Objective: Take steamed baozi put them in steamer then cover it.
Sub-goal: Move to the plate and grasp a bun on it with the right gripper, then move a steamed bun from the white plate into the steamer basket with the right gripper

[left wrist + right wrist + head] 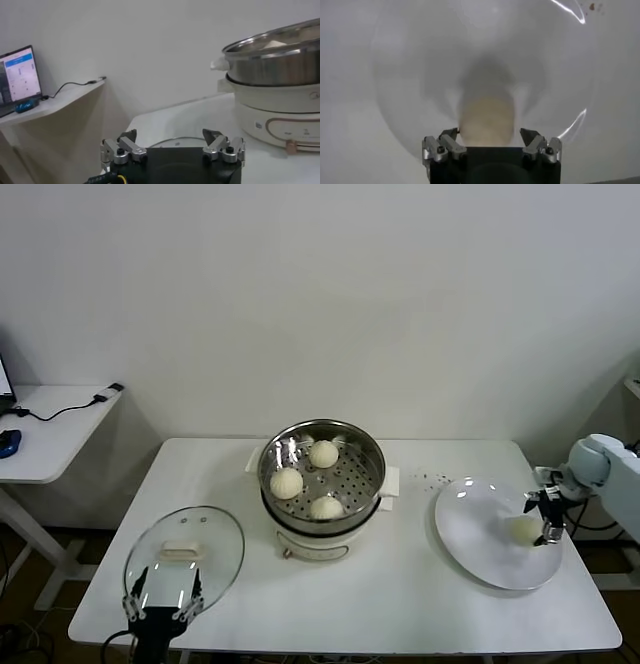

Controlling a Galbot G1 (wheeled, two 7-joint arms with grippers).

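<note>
The steel steamer (371,458) on its white cooker base (318,544) stands mid-table with three baozi inside (323,453) (286,482) (326,507). One more baozi (524,529) lies on the white plate (478,529) at the right. My right gripper (548,519) is down at it and open, and in the right wrist view the bun (486,120) sits between the spread fingers of that gripper (490,134). The glass cover (215,534) lies flat at the front left. My left gripper (163,596) hovers open over the cover's near edge (175,141).
A white side table (50,424) with a cable and a laptop (20,75) stands off to the left. Dark crumbs (432,478) dot the table behind the plate. The steamer (280,65) rises well above the left gripper's level.
</note>
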